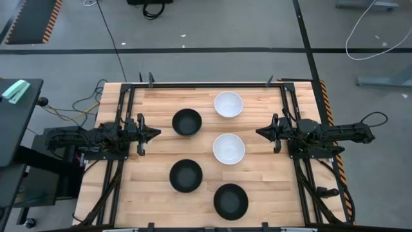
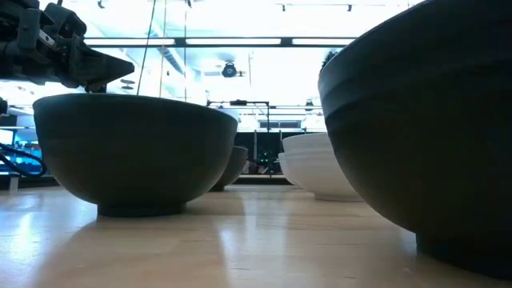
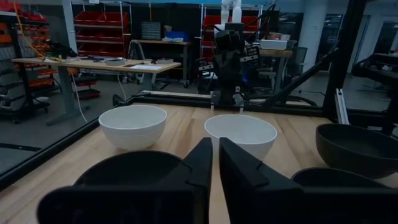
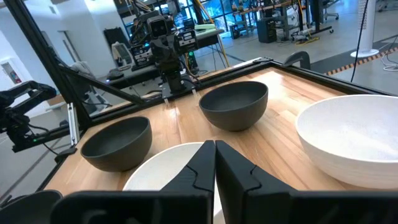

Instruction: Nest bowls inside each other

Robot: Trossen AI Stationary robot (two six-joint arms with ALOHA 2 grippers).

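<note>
- Overhead, five bowls sit apart on the wooden bench (image 1: 257, 187), none nested yet: a black bowl (image 1: 187, 122) and a white bowl (image 1: 228, 104) at the far side, a second white bowl (image 1: 228, 148) in the middle, and two more black bowls (image 1: 186, 175) (image 1: 231, 200) toward the near edge.
- In the same view the left end effector (image 1: 153, 133) waits at the left edge, just beside the far black bowl, and the right end effector (image 1: 261, 133) waits at the right edge, near the middle white bowl; both have their fingers drawn together and hold nothing.
- From bench height, one black bowl (image 2: 132, 152) stands left of centre and another (image 2: 424, 128) fills the right side, very close to the camera; a white bowl (image 2: 316, 164) shows between them, farther back. The dark arm at upper left is probably the left one, though this angle makes that hard to confirm.
- The left wrist camera looks past closed fingers (image 3: 199, 171) at two white bowls (image 3: 132, 124) (image 3: 240, 133), with black bowls at the lower edges.
- The right wrist camera shows closed fingers (image 4: 202, 165) over a white rim, a large white bowl (image 4: 351, 140) to one side, and two black bowls (image 4: 235, 104) (image 4: 118, 143) beyond.
- Handling, as a judgement: the bowls look rigid, light and glossy, so likely slippery and chippable. The rim is the sensible grip, one finger inside and one outside the wall, and each bowl should be lowered gently into the next.
</note>
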